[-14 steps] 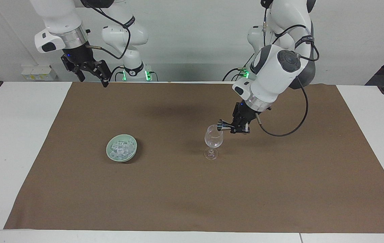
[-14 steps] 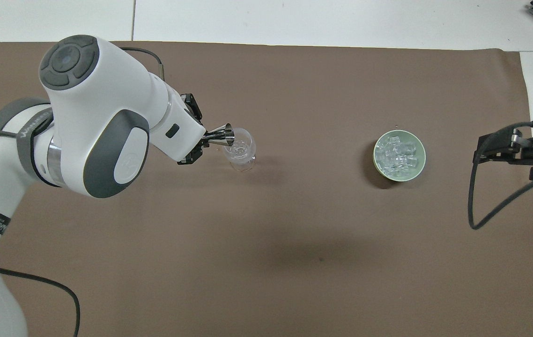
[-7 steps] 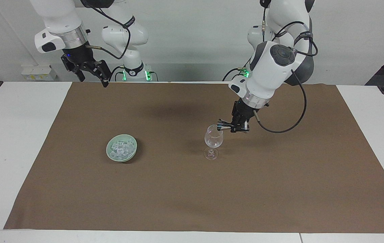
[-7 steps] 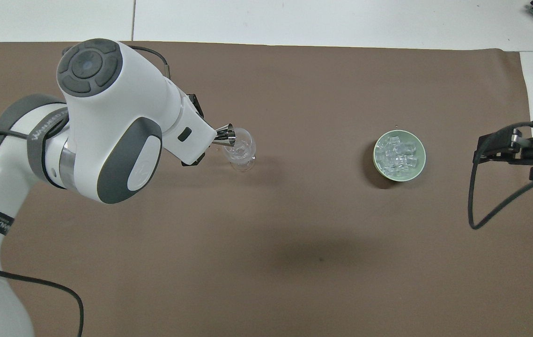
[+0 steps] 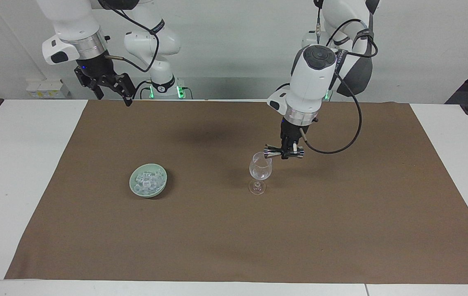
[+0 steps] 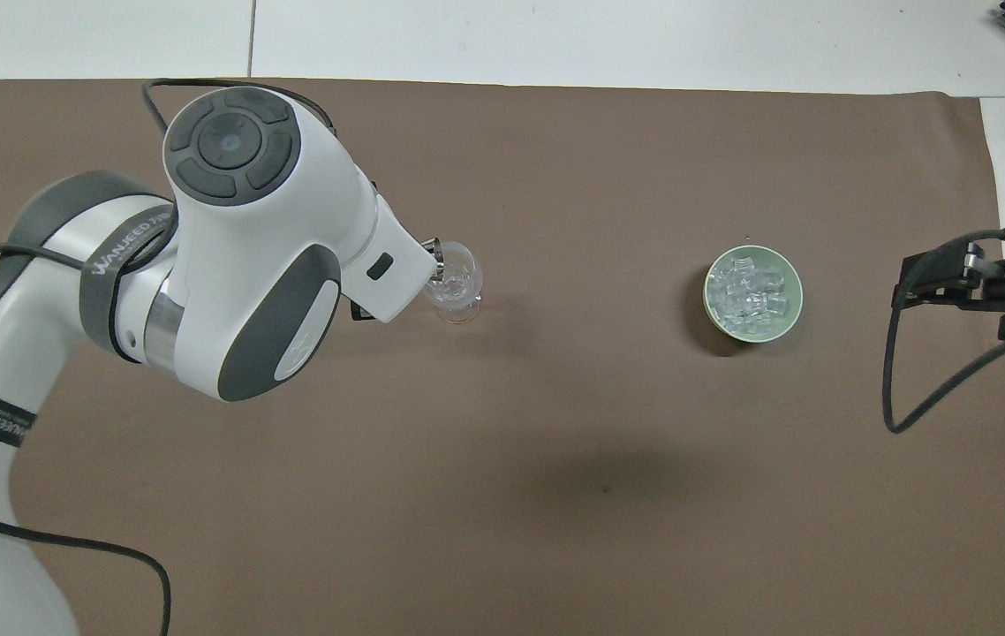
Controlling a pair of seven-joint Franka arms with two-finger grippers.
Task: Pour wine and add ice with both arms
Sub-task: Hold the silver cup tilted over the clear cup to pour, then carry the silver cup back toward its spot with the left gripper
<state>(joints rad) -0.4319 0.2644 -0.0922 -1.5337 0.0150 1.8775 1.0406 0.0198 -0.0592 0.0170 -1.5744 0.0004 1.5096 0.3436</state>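
A clear wine glass (image 5: 260, 170) stands upright on the brown mat, also seen in the overhead view (image 6: 457, 287). My left gripper (image 5: 289, 153) points down just beside the glass's rim, shut on a small metal jigger (image 5: 273, 153). The jigger lies on its side with its mouth at the rim. In the overhead view the wrist hides that gripper and only the jigger's tip (image 6: 436, 256) shows. The ice (image 5: 148, 179) is heaped in a pale green bowl (image 5: 131, 181), toward the right arm's end; the bowl (image 6: 752, 248) and ice (image 6: 750, 293) also show overhead. My right gripper (image 5: 114, 98) waits open, raised near the mat's right-hand edge.
The brown mat (image 5: 234, 238) covers most of the white table (image 5: 20, 164). A black cable (image 5: 341, 139) loops from the left wrist above the mat. A cable (image 6: 909, 389) also hangs from the right gripper.
The left arm's wrist has swung from slanted to nearly upright over the jigger, which now lies level at the glass's rim. The glass, bowl and right arm have not moved.
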